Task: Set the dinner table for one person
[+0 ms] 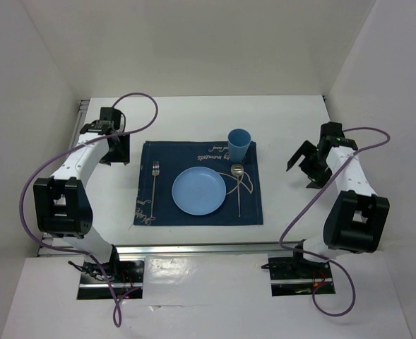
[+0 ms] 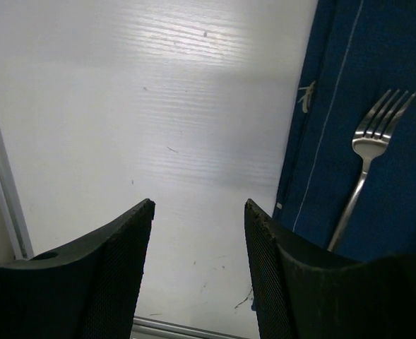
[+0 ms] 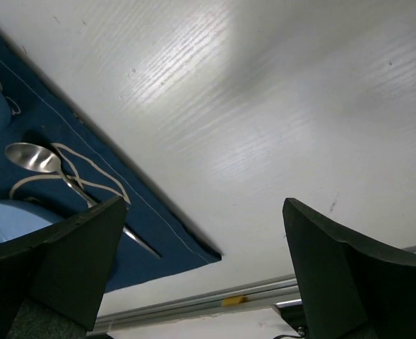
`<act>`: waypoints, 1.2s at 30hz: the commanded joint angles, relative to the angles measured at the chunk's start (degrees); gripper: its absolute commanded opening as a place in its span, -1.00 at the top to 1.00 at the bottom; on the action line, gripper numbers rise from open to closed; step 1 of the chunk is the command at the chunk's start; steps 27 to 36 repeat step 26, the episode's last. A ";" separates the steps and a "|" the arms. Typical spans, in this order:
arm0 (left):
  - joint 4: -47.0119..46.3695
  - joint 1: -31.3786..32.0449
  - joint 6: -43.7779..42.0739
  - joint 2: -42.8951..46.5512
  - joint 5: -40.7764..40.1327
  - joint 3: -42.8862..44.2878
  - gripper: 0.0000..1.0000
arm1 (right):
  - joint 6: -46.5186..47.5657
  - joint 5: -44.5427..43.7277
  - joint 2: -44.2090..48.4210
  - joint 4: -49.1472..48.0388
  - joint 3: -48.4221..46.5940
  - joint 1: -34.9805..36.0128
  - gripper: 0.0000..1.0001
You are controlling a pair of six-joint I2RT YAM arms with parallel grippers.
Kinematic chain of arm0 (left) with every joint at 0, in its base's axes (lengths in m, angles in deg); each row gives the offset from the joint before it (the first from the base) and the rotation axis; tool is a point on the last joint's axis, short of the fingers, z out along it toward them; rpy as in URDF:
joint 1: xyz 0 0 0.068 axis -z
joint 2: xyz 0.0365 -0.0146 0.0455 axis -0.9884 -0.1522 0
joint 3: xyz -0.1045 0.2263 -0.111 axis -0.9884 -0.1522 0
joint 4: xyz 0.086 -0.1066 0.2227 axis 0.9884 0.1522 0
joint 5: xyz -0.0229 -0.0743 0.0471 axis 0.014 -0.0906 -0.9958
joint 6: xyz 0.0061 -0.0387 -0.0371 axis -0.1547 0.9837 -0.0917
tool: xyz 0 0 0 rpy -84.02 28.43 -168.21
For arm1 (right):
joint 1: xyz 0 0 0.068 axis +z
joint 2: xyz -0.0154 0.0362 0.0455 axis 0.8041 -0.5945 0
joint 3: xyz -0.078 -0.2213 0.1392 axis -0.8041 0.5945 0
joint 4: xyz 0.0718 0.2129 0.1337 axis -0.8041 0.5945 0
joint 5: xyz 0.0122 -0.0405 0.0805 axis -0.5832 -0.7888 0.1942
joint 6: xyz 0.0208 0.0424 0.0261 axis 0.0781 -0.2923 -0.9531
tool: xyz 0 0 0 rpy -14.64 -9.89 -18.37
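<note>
On the white dinner table (image 1: 193,120) lies a navy placemat (image 1: 167,152). A light blue plate (image 1: 199,191) sits at its middle, a fork (image 1: 154,185) to the plate's left, a spoon (image 1: 238,178) to its right and a blue cup (image 1: 239,145) at the back right. My left gripper (image 1: 114,150) hangs open and empty left of the placemat. The left wrist view shows the fork (image 2: 369,158) past its fingers. To the right of the placemat my right gripper (image 1: 301,164) stands wide open, holding nothing. The spoon (image 3: 39,161) shows in the right wrist view.
White walls close in the table on the left, back and right. A metal rail (image 1: 208,248) runs along the near edge, with the arm bases below it. Purple cables loop from both arms over the table's sides.
</note>
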 commanded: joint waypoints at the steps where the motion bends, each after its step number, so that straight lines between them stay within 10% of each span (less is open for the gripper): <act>1: -0.99 -0.38 0.56 1.14 -4.92 -0.48 -0.23 | -3.14 -5.53 5.42 -0.29 1.03 0.89 -1.00; 36: -5.82 -0.38 2.59 9.49 -9.15 -6.03 -0.23 | -1.30 -6.06 21.51 1.46 3.58 0.89 -1.00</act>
